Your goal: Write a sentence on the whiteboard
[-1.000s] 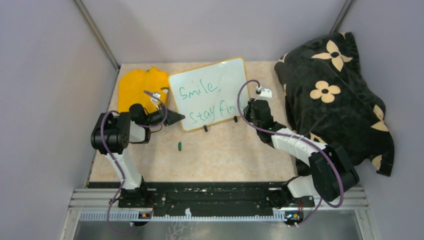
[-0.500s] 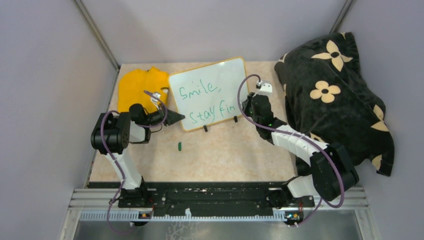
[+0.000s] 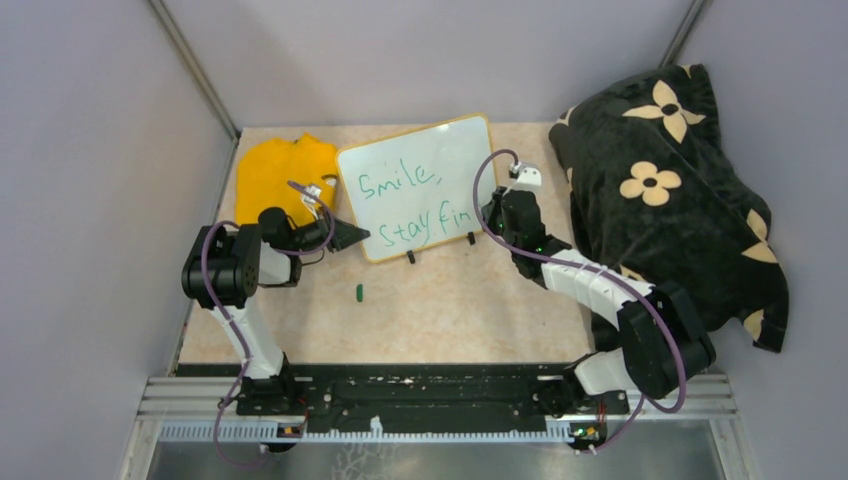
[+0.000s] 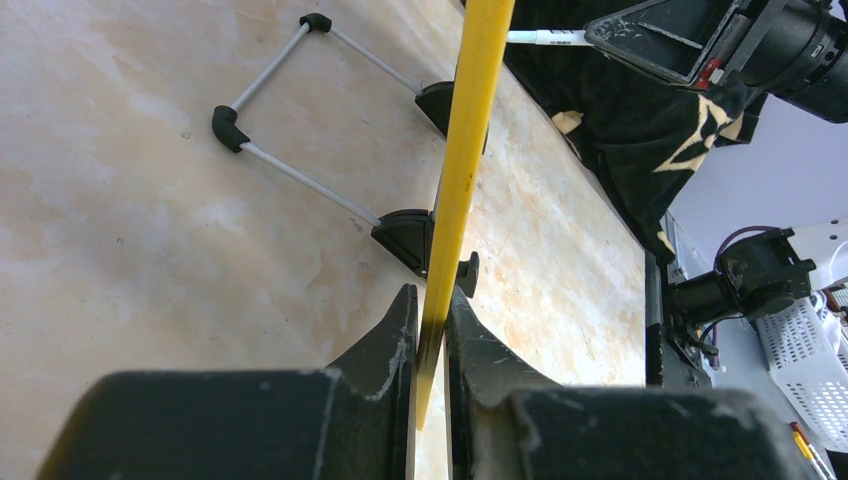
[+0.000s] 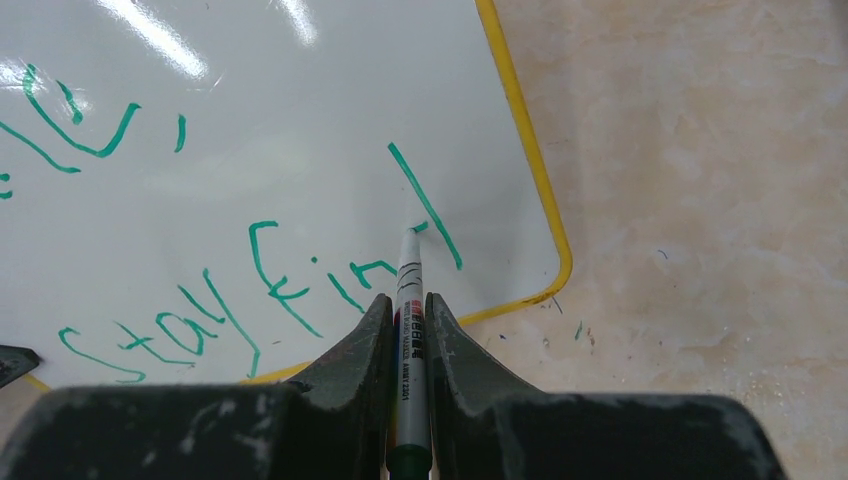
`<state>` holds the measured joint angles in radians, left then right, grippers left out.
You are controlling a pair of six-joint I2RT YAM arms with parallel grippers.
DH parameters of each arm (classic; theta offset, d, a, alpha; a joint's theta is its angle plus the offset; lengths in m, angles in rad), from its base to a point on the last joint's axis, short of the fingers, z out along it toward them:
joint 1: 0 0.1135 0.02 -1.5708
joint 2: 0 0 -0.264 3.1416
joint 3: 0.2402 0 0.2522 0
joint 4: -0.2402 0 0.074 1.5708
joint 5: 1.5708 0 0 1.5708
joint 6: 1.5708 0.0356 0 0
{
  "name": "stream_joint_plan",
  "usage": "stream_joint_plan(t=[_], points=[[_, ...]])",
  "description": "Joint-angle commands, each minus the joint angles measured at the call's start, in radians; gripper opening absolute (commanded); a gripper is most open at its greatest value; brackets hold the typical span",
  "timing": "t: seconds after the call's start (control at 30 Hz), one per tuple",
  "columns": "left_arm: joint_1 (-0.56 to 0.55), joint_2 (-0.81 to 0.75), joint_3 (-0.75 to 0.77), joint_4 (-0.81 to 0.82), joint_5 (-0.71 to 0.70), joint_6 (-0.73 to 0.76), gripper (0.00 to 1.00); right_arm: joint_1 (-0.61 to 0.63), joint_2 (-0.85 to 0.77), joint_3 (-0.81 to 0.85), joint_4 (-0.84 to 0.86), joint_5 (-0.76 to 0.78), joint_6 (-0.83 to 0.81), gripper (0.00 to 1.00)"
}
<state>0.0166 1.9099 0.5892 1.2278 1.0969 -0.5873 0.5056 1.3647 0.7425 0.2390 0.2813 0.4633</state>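
The right arm (image 3: 590,285) stretched forward, right gripper (image 5: 408,300) pinching a marker (image 5: 410,265) tipped onto the whiteboard (image 3: 440,150) where the green sentence (image 3: 400,183) ended (board propped mid-way across the table (image 3: 450,310)). The elbow-bent left arm (image 3: 245,300) had its left gripper (image 4: 431,295) clamped on the frame's edge.

Pale lilac walls (image 3: 400,60), beige marbled tabletop (image 3: 450,310)

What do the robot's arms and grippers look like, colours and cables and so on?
The left arm and right arm match: white link shells, bulky black joint housings, a purple cable looping along each. The left gripper and right gripper have black wedge-shaped fingers with pale scuffed edges.
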Motion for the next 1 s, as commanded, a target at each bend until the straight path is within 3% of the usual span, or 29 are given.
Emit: stream_joint_plan(t=[0.0,0.97], points=[[0.003,0.029,0.003,-0.059,-0.023,0.0,0.0,-0.004,0.0,0.023,0.048,-0.031,-0.008,0.0],[0.002,0.031,0.004,-0.06,-0.023,-0.001,0.0,-0.005,-0.04,-0.039,-0.017,0.062,-0.004,0.0]])
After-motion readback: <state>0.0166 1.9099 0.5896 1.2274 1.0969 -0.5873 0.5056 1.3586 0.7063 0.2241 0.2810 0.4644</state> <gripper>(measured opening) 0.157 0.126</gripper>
